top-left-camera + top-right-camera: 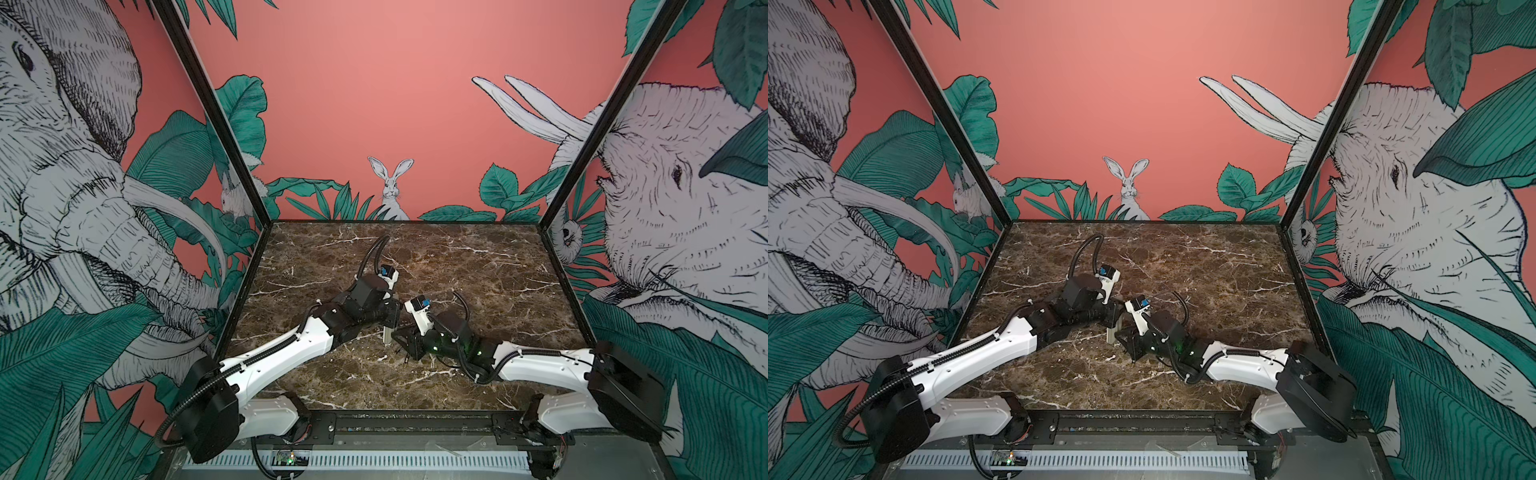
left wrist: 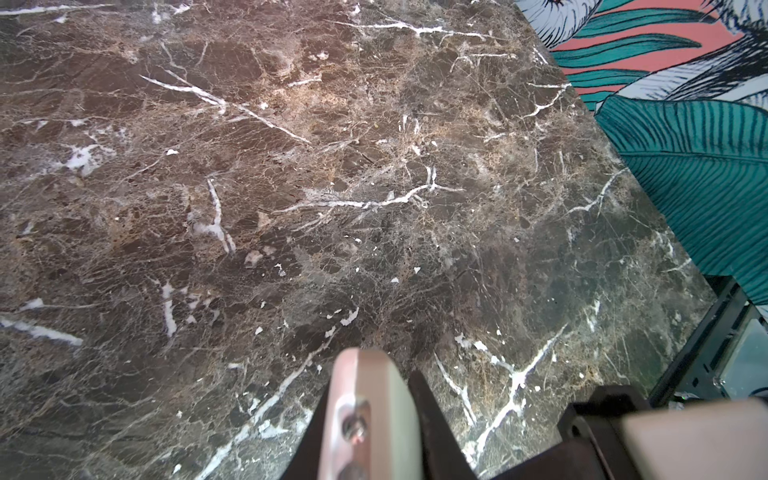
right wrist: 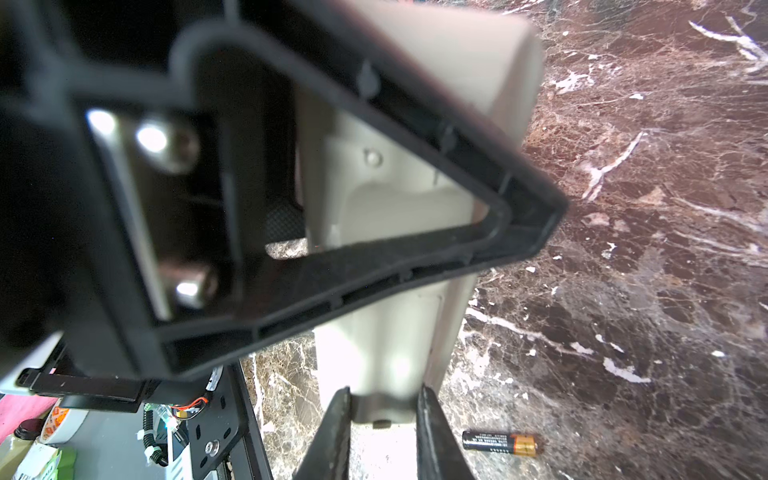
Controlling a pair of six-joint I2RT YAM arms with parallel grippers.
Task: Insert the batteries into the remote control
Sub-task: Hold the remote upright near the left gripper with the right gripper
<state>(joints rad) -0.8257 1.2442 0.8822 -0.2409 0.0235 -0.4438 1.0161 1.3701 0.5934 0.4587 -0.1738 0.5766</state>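
Observation:
The remote control (image 1: 387,336) (image 1: 1111,334) is held in the air above the middle of the marble table, greyish-beige back showing. My left gripper (image 1: 390,322) is shut on it; in the left wrist view the remote's end (image 2: 365,415) sits between the dark fingers (image 2: 428,415). The right wrist view shows the remote's back (image 3: 386,345) with a recessed bay (image 3: 399,203) behind the left finger's black frame (image 3: 374,266). My right gripper (image 3: 382,399) is at the remote's near end, jaws part open. One battery (image 3: 500,442), dark with a gold end, lies on the table beside the right jaw.
The brown marble table (image 1: 478,270) is walled by printed panels (image 1: 665,208) at the back and sides. A black rail (image 1: 415,424) runs along the front edge. Beyond that edge lie cables and a bottle (image 3: 25,436).

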